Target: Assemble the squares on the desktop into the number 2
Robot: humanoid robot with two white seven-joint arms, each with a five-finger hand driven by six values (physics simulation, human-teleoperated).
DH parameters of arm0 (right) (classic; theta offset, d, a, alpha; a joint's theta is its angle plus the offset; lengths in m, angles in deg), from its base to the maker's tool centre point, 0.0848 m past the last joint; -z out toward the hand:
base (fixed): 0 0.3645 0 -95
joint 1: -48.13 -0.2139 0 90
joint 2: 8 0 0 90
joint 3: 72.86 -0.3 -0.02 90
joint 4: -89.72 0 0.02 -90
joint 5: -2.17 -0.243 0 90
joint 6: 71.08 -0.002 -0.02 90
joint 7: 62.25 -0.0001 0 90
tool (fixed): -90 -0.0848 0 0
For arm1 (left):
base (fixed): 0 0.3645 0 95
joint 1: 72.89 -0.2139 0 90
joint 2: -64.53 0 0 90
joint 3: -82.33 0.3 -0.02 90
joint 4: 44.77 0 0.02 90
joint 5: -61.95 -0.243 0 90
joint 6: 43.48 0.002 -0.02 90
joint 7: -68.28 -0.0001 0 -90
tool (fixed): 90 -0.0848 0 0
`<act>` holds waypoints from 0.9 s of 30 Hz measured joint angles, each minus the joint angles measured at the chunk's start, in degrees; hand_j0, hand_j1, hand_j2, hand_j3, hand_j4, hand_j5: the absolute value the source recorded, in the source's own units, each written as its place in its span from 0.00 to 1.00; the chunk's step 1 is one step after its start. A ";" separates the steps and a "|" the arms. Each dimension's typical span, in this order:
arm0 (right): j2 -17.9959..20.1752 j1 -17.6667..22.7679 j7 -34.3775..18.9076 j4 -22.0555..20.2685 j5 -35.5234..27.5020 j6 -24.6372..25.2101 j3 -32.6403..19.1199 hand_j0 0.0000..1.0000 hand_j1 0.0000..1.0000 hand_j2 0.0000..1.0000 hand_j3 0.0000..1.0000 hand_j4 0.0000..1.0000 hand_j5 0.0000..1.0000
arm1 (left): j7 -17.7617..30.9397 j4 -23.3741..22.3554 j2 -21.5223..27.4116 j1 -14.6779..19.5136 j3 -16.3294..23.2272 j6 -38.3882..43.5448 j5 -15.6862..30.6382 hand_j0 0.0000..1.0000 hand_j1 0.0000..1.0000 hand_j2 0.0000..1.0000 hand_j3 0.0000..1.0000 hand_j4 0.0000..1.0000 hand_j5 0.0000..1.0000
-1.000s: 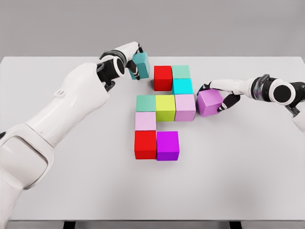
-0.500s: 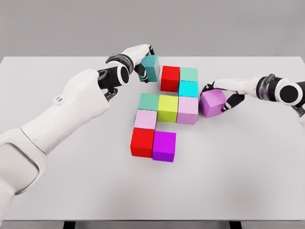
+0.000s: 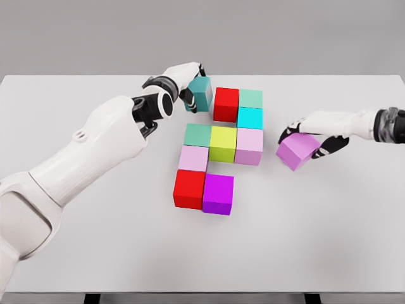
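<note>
We see a pale grey table (image 3: pixel 95 253) filling most of the head view, flat top, far edge straight across the upper part. Behind it, a plain grey backdrop (image 3: pixel 202 31). Under the near edge, two dark leg stubs (image 3: pixel 92 298) poke out at the bottom, left and right.

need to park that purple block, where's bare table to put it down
Bare table lies right of the magenta block, in front of the right hand holding the purple block. The near strip is also free. It is crowded around the left hand and teal block.
</note>
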 measured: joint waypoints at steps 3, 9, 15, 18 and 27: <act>1.10 0.44 0.00 -0.45 0.17 -3.53 0.07 0.72 0.72 0.72 0.72 0.72 0.72 | -0.05 0.05 0.00 0.00 0.20 -0.01 0.06 0.41 0.41 0.41 0.41 0.41 0.41; 4.56 2.29 0.00 -6.08 0.41 -5.31 0.11 0.72 0.72 0.72 0.72 0.72 0.72 | -0.10 0.08 0.02 0.09 1.40 -0.01 0.20 0.49 0.49 0.49 0.49 0.49 0.49; 6.40 4.66 0.00 -13.50 0.53 -5.56 0.30 0.72 0.72 0.72 0.72 0.72 0.72 | -0.14 -0.10 0.03 0.09 1.59 0.00 0.24 0.56 0.56 0.56 0.56 0.56 0.56; 6.36 5.45 0.00 -17.59 0.52 -5.59 0.49 0.72 0.72 0.72 0.72 0.72 0.72 | -0.14 -0.20 0.01 0.18 1.61 0.00 0.24 0.56 0.56 0.56 0.56 0.56 0.56; 3.58 5.36 0.00 -21.01 0.45 -5.59 0.70 0.73 0.73 0.73 0.73 0.73 0.73 | -0.19 -1.32 0.03 0.26 1.62 -0.01 0.26 0.58 0.58 0.58 0.58 0.58 0.58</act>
